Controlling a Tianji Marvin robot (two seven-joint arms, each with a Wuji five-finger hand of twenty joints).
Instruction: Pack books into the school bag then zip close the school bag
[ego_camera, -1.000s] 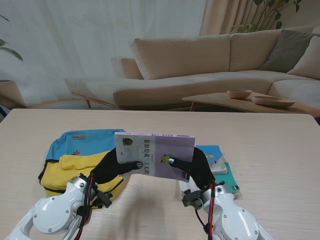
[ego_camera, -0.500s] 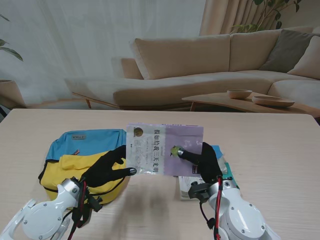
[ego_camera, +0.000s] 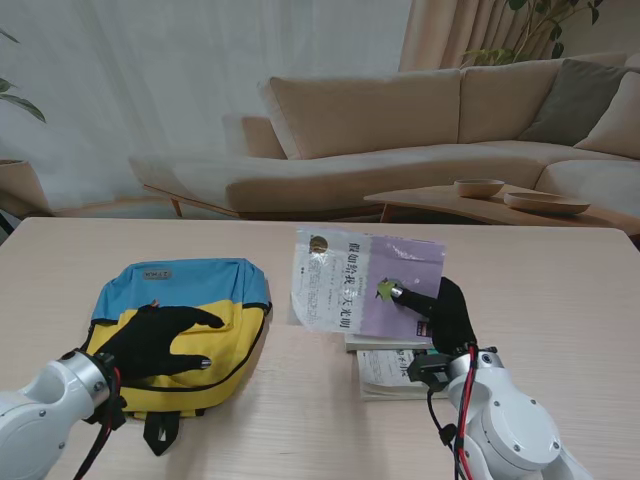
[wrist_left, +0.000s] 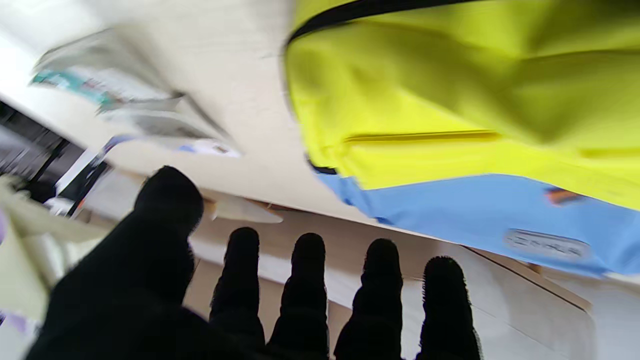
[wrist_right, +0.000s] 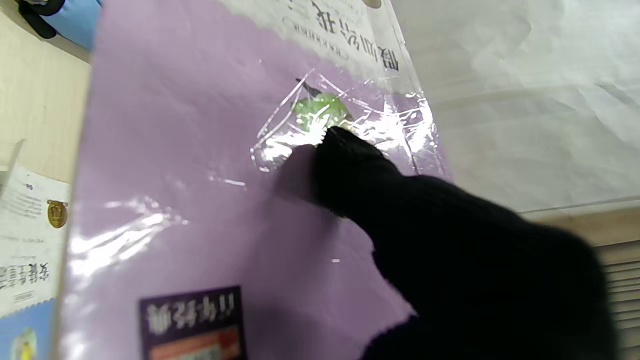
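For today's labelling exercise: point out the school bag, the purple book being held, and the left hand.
school bag (ego_camera: 215, 285): stand view, on its blue top panel.
purple book (ego_camera: 400, 268): stand view, on the purple cover.
left hand (ego_camera: 160, 340): stand view, on the back of the hand.

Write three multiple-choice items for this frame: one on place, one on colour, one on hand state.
1. Where is the left hand?
A. over the school bag
B. on the stack of books
C. on the far table edge

2. What colours is the school bag?
A. red and black
B. blue and yellow
C. green and white

3. What is the right hand doing?
A. lying flat on the table
B. open and holding nothing
C. holding the purple book up

Answers:
1. A, since the stand view shows the black-gloved hand spread above the bag's yellow front.
2. B, since the top panel is blue and the front is yellow.
3. C, since the book stands lifted above the stack of books, with the thumb pressed on its cover.
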